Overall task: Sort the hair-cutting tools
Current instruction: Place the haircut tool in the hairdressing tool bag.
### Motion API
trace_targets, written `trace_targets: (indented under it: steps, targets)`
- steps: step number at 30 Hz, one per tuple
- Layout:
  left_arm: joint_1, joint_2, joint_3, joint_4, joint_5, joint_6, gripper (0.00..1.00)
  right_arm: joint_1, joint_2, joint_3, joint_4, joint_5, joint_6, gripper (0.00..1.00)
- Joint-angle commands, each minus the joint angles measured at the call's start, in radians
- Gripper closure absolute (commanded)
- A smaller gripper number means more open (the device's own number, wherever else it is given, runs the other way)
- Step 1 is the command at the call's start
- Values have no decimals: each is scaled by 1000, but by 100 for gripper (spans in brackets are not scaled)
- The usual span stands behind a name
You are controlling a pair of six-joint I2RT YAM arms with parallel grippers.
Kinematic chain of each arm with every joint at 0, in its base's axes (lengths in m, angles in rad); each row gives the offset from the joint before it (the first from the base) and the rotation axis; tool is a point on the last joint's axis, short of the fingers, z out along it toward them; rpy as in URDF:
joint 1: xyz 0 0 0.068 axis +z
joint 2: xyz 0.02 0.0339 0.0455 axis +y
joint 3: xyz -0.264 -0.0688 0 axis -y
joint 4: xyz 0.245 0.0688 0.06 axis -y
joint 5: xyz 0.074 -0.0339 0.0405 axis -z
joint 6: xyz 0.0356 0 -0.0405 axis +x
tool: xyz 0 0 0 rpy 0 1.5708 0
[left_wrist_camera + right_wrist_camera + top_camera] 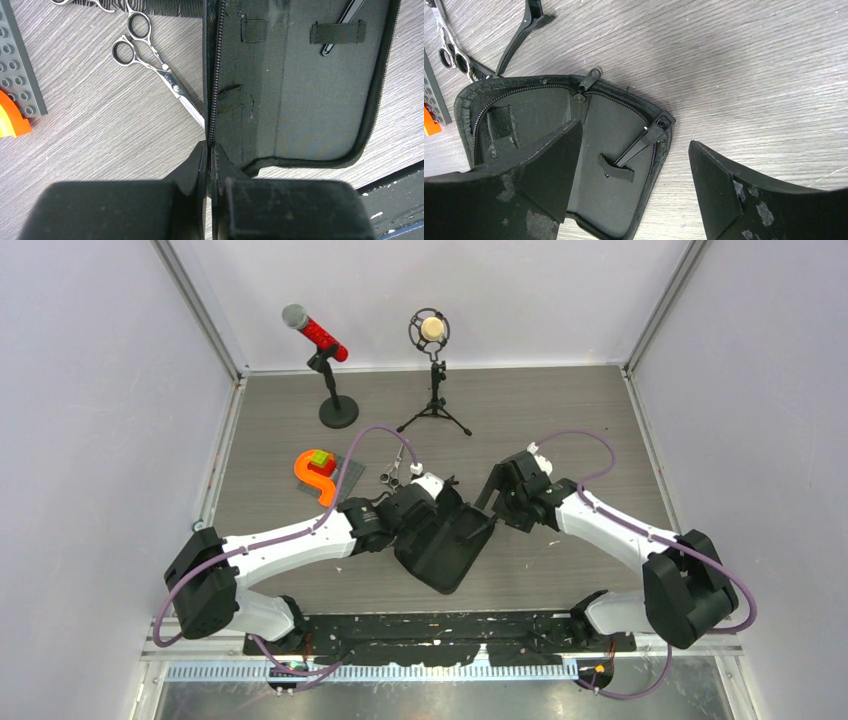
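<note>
Scissors [150, 65] lay at the zip case's [300, 100] ten o'clock. Left gripper [209, 165] clenched the case's edge; right gripper [635, 135] hung released.

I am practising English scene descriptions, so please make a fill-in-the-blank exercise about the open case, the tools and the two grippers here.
1. The left gripper is ____ on the zip edge of the black case.
2. The right gripper, pointing at the case, is ____.
3. One black hair clip sits ____ the case, under a strap.
4. The silver scissors lie on the ____ beside the case.

Missing words: shut; open; inside; table.
</note>
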Motion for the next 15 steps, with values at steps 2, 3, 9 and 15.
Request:
trace_targets:
  steps: [2, 3, 9, 15]
  targets:
    - [-6, -9, 25, 1, -20, -4, 100, 7, 38, 56, -74, -1, 30, 17]
    - [-5, -10, 25, 1, -20, -4, 100, 7, 50, 60, -75, -10, 37, 18]
    - [-6, -15, 22, 3, -20, -5, 100, 6, 97, 67, -69, -27, 59, 36]
    - [-6, -14, 22, 4, -19, -5, 100, 7, 126, 64, -57, -36, 85, 55]
